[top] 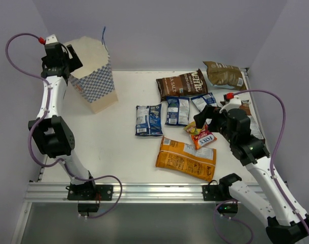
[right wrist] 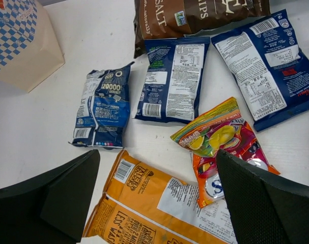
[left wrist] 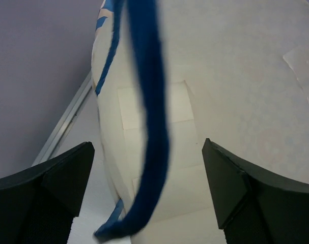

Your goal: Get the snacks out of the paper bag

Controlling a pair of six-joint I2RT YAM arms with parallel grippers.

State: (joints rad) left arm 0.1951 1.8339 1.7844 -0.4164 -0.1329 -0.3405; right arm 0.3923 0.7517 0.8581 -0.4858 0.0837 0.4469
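The blue-and-white checkered paper bag (top: 94,84) stands at the back left, and its corner shows in the right wrist view (right wrist: 19,48). My left gripper (top: 68,60) is open at its upper left rim, and the blue cord handle (left wrist: 149,127) hangs between the fingers in front of the white paper. The snacks lie on the table: three blue packets (top: 148,120) (top: 177,111) (top: 204,100), brown chip bags (top: 182,84) (top: 225,75), an orange bag (top: 187,158) and a red-yellow packet (top: 201,136). My right gripper (top: 204,118) is open and empty above the orange bag (right wrist: 154,203) and the red-yellow packet (right wrist: 223,140).
A third brown bag (top: 246,109) lies partly hidden under my right arm by the right table edge. Purple walls close in the table (top: 118,152) at the back and sides. A metal rail (top: 154,192) runs along the near edge.
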